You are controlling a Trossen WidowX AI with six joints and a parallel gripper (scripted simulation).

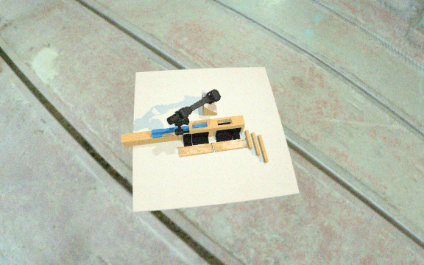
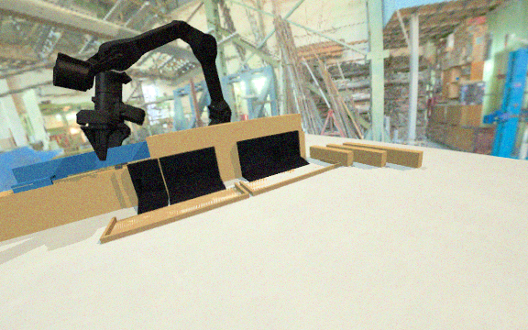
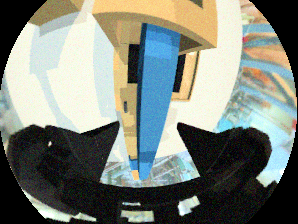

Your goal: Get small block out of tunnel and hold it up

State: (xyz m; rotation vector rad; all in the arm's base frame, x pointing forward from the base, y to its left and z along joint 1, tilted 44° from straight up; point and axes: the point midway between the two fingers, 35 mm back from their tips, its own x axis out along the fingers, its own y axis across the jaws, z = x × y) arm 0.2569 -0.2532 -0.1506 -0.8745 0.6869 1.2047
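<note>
Blue handle (image 1: 160, 132) (image 2: 81, 161) (image 3: 156, 95) lengthwise along wooden tunnel (image 1: 234, 121) (image 2: 225, 130) (image 3: 155, 19), tool (image 1: 179, 132) (image 2: 105, 153) (image 3: 149, 124) spread wide above

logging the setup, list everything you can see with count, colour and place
tunnel: one, tan wood, mid-table
blue bar: one, blue, running out of the tunnel's end
channel: one, tan, extending from that end
dark panels: several, black, in the tunnel's side openings
shallow trays: two, tan, along the tunnel's side
rods: three, tan, lying beyond the tunnel's far end
boxy object: one, tan, behind the tunnel
table: one, cream, under everything
small block: cannot be made out
arm: one, black, above the tunnel's rear
jaws: one pair, black, open over the blue bar
</note>
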